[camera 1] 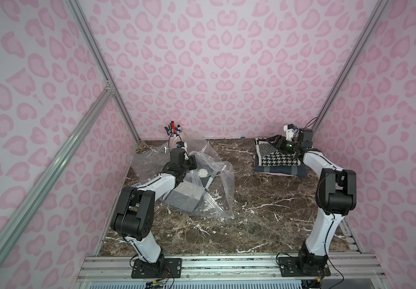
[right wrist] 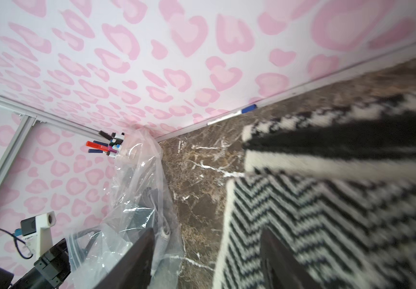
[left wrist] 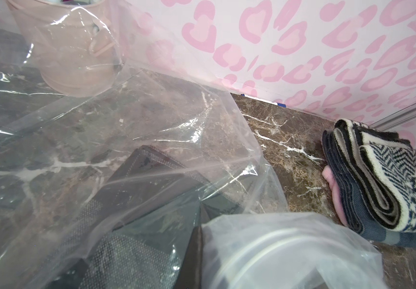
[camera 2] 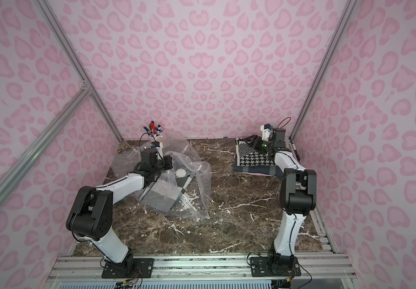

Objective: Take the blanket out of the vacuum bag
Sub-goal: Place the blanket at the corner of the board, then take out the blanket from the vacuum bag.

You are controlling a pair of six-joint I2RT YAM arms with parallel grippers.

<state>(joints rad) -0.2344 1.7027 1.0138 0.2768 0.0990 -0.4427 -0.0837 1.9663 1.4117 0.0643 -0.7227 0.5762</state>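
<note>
Open tabletop (camera 1: pixel 252 205) between vacuum bag (camera 1: pixel 217 200) and blanket stack (camera 1: pixel 279 164).

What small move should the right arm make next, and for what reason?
Probably raise the right gripper away from the houndstooth blanket and turn it toward the vacuum bag. Its jaws stand open above the folded stack, holding nothing, while a grey blanket lies inside the bag, beside the shut left gripper.
</note>
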